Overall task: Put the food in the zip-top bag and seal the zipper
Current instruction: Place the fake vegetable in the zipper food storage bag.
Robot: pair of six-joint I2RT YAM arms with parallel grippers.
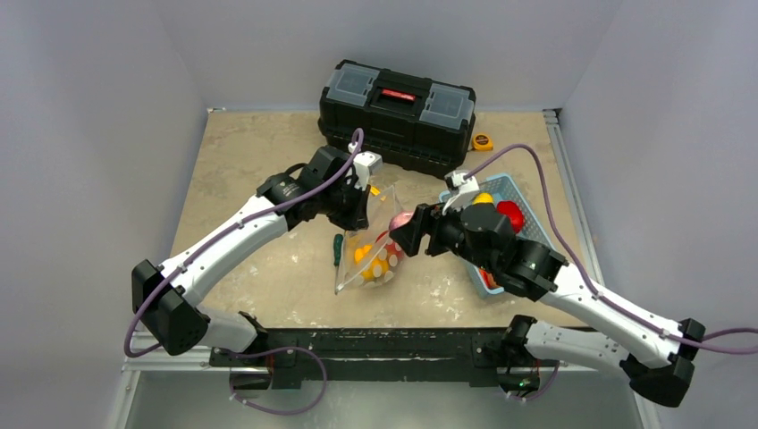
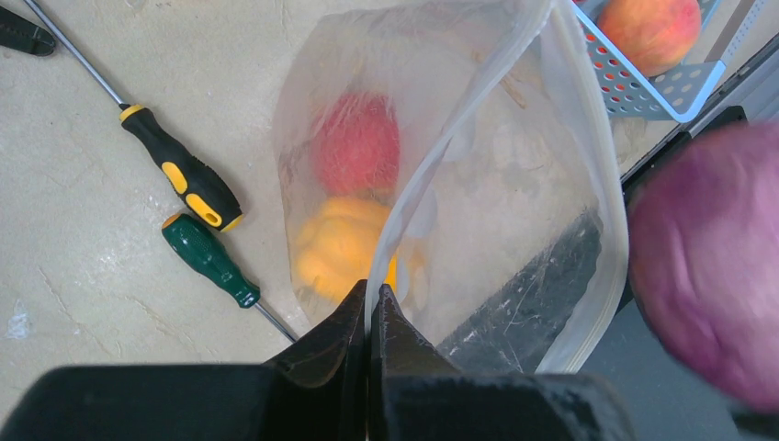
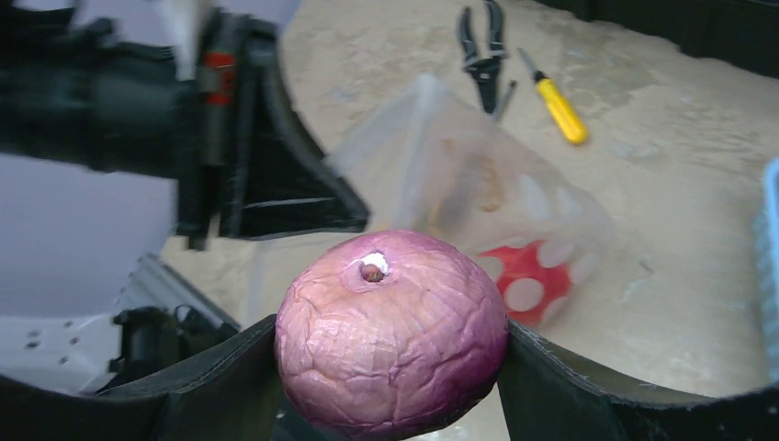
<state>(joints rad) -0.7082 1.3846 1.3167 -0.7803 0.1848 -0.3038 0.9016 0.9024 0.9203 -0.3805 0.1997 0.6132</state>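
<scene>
My left gripper [image 2: 370,292] is shut on the rim of the clear dotted zip-top bag [image 1: 371,241] and holds its mouth up and open. The zipper strip [image 2: 478,110] curves along that rim. A red fruit [image 2: 358,142] and a yellow-orange fruit [image 2: 340,243] lie inside the bag. My right gripper [image 3: 390,344] is shut on a purple onion [image 3: 393,331] and holds it just right of the bag's mouth; the onion also shows in the left wrist view [image 2: 712,266] and the top view [image 1: 401,220]. More food, red and yellow, lies in the light blue basket [image 1: 527,201].
A yellow-handled screwdriver [image 2: 179,175] and a green-handled screwdriver [image 2: 209,262] lie left of the bag. Pliers [image 3: 484,41] lie farther back. A black toolbox [image 1: 398,112] stands at the back, a small tape measure [image 1: 483,141] beside it. A peach [image 2: 649,32] sits in the basket.
</scene>
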